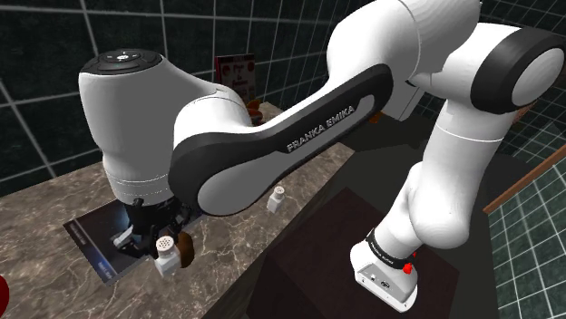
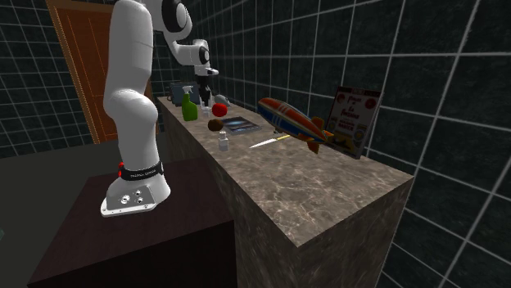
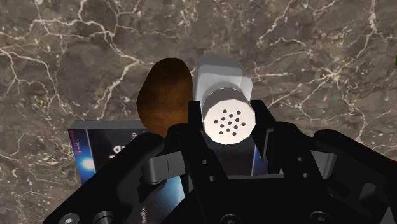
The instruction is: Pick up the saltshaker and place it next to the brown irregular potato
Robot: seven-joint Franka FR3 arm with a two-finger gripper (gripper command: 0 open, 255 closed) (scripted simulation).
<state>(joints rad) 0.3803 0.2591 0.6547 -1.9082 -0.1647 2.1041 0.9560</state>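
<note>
Shaker gripped beside the potato, lower left of the shoulder view.
The black gripper [image 3: 226,130] has its jaws closed snugly on a white saltshaker [image 3: 216,73] with a squared body and a round cap pierced with small holes. Just beside it, a lumpy brown potato [image 3: 164,95] sits on the dark, white-veined marble counter [image 3: 318,57], by a glossy dark book [image 3: 102,149]. A second small white shaker [image 1: 278,198] stands well apart.
</note>
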